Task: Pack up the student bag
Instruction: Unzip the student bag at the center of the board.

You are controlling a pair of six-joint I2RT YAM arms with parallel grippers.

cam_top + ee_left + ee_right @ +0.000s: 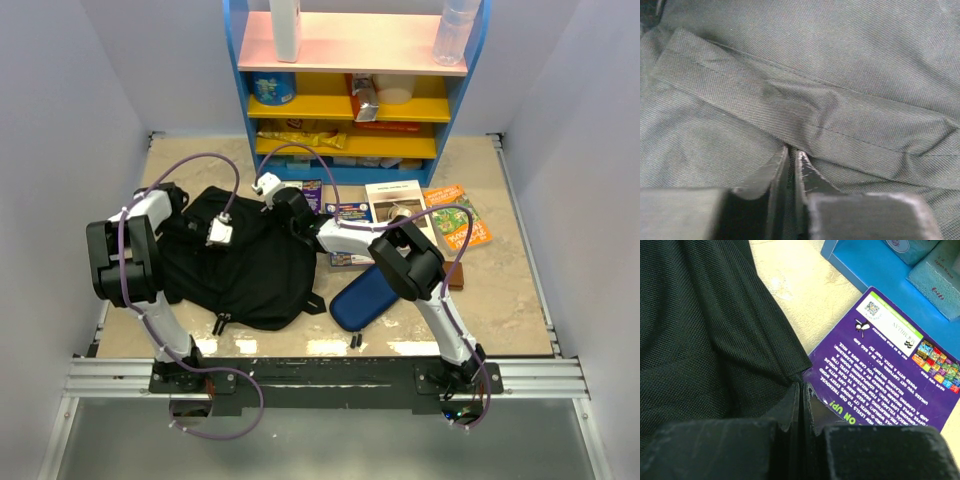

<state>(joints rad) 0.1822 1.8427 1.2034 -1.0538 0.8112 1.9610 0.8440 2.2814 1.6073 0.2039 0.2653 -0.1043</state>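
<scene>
The student bag (245,270) is a large black fabric backpack lying flat on the left half of the table. My left gripper (222,238) is down on its top face. In the left wrist view its jaws (791,152) stand almost together, with a fold of the bag's fabric (805,107) pinched between them. My right gripper (296,206) is at the bag's upper right edge. There the black fabric (715,330) draws to a point between its shut jaws (801,385), right beside a purple book (880,370).
Several books (395,205) lie right of the bag, an orange one (460,215) farthest right. A dark-blue pencil case (362,297) sits at the front centre. A blue shelf unit (355,80) with yellow shelves stands at the back.
</scene>
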